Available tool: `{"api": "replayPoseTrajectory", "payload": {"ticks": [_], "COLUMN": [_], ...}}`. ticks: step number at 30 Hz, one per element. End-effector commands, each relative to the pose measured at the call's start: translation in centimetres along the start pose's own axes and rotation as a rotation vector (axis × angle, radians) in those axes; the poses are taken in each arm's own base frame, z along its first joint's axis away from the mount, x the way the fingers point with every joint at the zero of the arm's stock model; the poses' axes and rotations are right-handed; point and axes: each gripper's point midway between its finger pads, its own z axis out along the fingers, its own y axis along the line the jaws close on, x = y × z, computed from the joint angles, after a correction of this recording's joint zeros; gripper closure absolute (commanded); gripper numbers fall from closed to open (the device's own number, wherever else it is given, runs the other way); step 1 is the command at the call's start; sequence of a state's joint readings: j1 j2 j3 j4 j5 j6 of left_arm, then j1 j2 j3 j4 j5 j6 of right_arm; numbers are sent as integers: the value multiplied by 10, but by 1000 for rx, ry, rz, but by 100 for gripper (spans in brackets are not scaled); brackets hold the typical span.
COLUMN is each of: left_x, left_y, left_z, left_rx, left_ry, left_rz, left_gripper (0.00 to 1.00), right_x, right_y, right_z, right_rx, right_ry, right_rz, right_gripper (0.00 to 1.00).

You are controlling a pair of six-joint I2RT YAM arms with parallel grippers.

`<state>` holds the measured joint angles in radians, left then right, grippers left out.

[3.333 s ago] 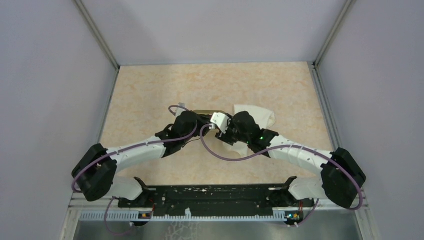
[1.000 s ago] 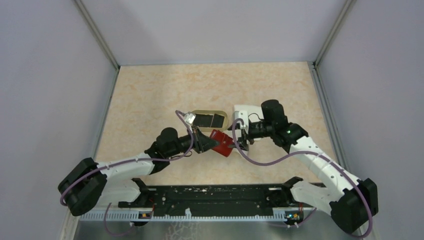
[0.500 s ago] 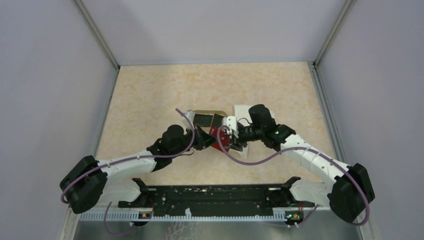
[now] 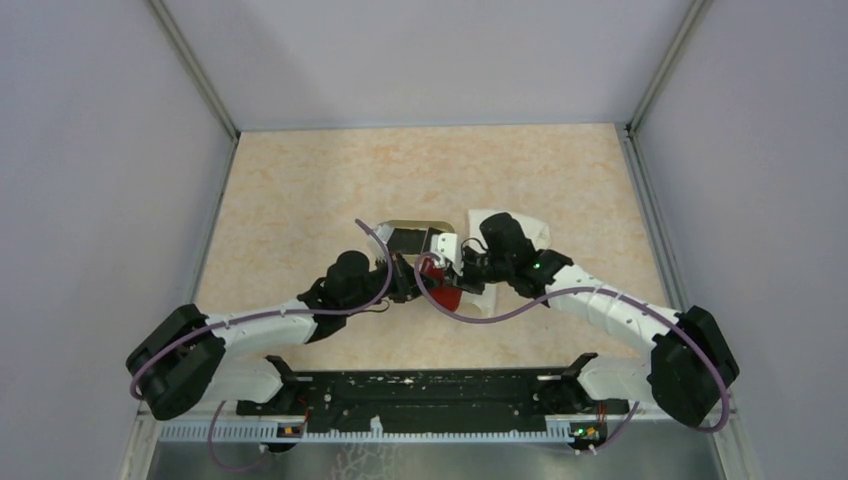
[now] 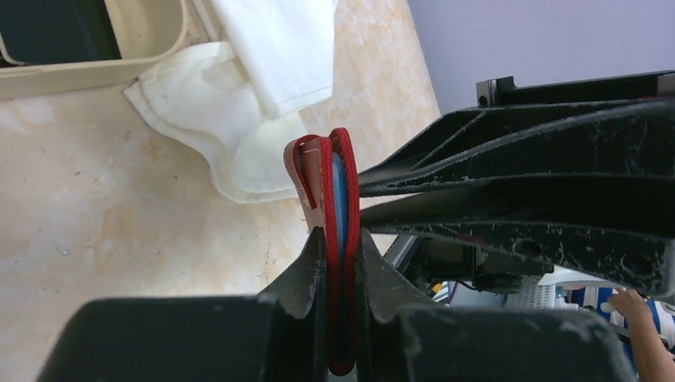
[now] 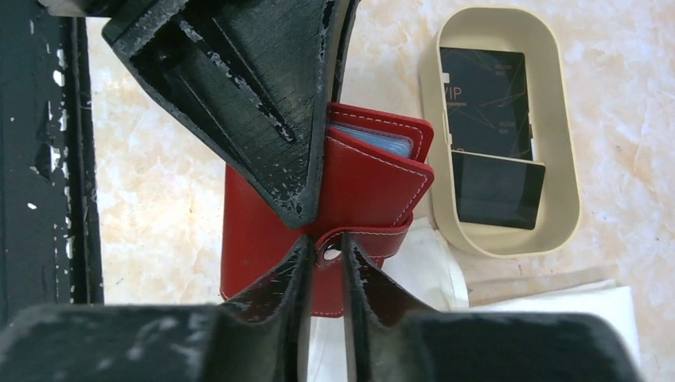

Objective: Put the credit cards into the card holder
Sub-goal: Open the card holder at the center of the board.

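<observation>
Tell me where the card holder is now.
Top view: the card holder is mid-table between the arms, clamped by the left gripper, with the right gripper closing at its strap, just below the tan tray and white cloth.

My left end effector point(image 5: 340, 239) and my right end effector point(image 6: 326, 245) meet nose to nose, the left clamped on the red card holder point(image 6: 362, 187), the right still closing at its strap. No gap is left between them, and each blocks the other's way forward. Just beyond them stands the tan tray point(image 4: 400, 224), its floor taken up by two black cards point(image 6: 485, 103). The white cloth point(image 4: 535, 230) lies beside it, running under the holder. The far half of the surface point(image 4: 420, 165) and the strips to either side lie open to me. The walls point(image 4: 100, 150) hem in three sides, and the black rail point(image 4: 430, 385) closes the near one.
</observation>
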<state>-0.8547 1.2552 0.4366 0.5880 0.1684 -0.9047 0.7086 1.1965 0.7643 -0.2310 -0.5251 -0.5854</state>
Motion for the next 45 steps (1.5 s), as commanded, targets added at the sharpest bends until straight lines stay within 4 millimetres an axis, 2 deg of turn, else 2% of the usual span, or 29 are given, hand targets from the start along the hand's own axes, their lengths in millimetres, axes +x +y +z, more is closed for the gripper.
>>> {"api": "replayPoseTrajectory", "payload": {"ticks": [1, 4, 7, 10, 12, 14, 15, 17, 18, 21, 24, 27, 30, 34, 37, 41, 45], "left_x": [-14, -13, -11, -9, -5, 0, 2, 5, 6, 9, 10, 11, 11, 20, 38, 38, 25], "left_y": [-45, -38, -21, -9, -6, -4, 0, 12, 19, 38, 52, 61, 59, 39, 24, 10, 22], "left_z": [-5, -8, -12, -21, -28, -32, -34, -35, -35, -38, -42, -47, -52, -62, -74, -82, -74], "left_rx": [178, 152, 92, 66, 91, 109, 101, 50, 23, -57, -107, -146, -135, 21, 202, 306, 210], "left_ry": [-39, -40, -63, -91, -99, -94, -88, -82, -81, -88, -92, -87, -77, -35, -17, -89, -149], "left_rz": [10, 27, 60, 89, 145, 185, 207, 200, 190, 145, 122, 124, 203, 426, 590, 611, 553], "left_gripper": [100, 100, 100, 100, 100, 100, 86, 48, 38, 16, 7, 3, 2, 2, 2, 1, 1], "right_x": [-5, -12, -21, -22, -27, -41, -46, -52, -52, -47, -42, -34, -28, -15, -12, -12, -12], "right_y": [-8, -15, -26, -37, -31, -11, 0, 14, 17, 19, 18, 14, 3, -20, -22, -20, -19], "right_z": [8, 2, -12, -26, -32, -36, -39, -43, -44, -41, -36, -31, -26, -19, -16, -13, -13], "right_rx": [35, 70, 98, 107, 56, -65, -123, -195, -210, -227, -241, -229, -171, -41, -39, -51, -58], "right_ry": [13, 3, -36, -74, -111, -180, -210, -241, -243, -223, -204, -176, -147, -94, -88, -90, -93], "right_rz": [-8, -8, 56, 131, 152, 140, 116, 95, 95, 104, 130, 159, 193, 240, 262, 272, 273], "right_gripper": [91, 100, 100, 100, 100, 100, 100, 100, 100, 100, 100, 100, 100, 100, 100, 100, 100]}}
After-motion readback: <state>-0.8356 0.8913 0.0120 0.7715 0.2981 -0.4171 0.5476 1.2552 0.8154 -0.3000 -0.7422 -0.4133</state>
